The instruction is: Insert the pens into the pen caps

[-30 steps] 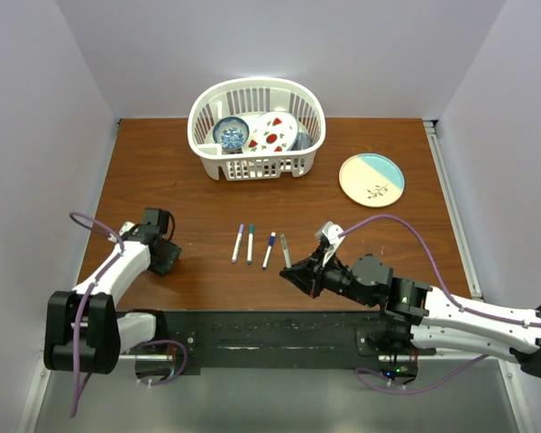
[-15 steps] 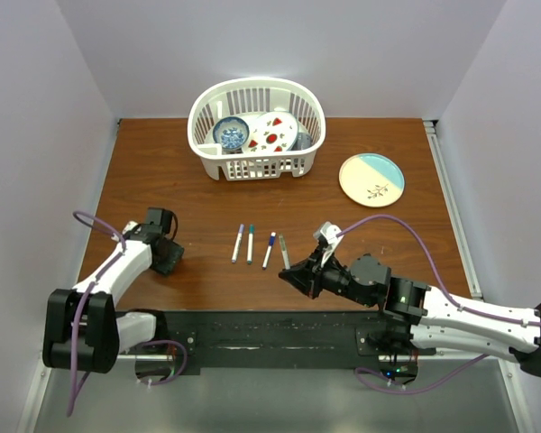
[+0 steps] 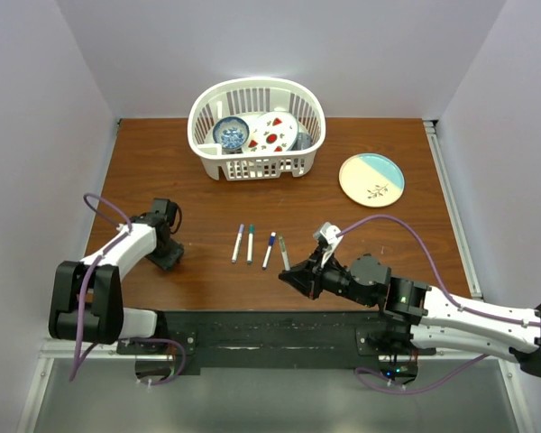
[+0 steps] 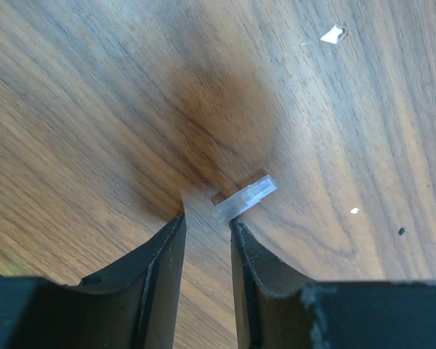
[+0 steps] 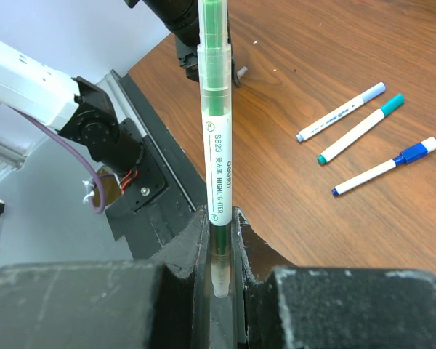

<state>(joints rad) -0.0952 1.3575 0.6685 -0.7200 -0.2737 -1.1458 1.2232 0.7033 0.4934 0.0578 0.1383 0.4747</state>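
Wood tbl (image 3: 162, 171): basket (image 3: 257, 126), plate (image 3: 371, 179), 3 pens (image 3: 250, 244), clear cap (image 4: 243, 198).

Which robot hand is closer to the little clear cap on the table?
Left. The left hand has the clear cap lying right at its fingertips; the right hand is across the row of pens, holding a green highlighter.

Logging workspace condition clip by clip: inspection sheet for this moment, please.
Surface: brown wooden table.
Job's things: three pens in a row; green highlighter, held; clear cap lying on the wood.
Clutter: white basket holding dishes; round plate, far right.
Grippers: left gripper open, tips at the clear cap; right gripper shut on the green highlighter.
Cables: purple cables loop off both arms.
Surroundings: pale walls on three sides.
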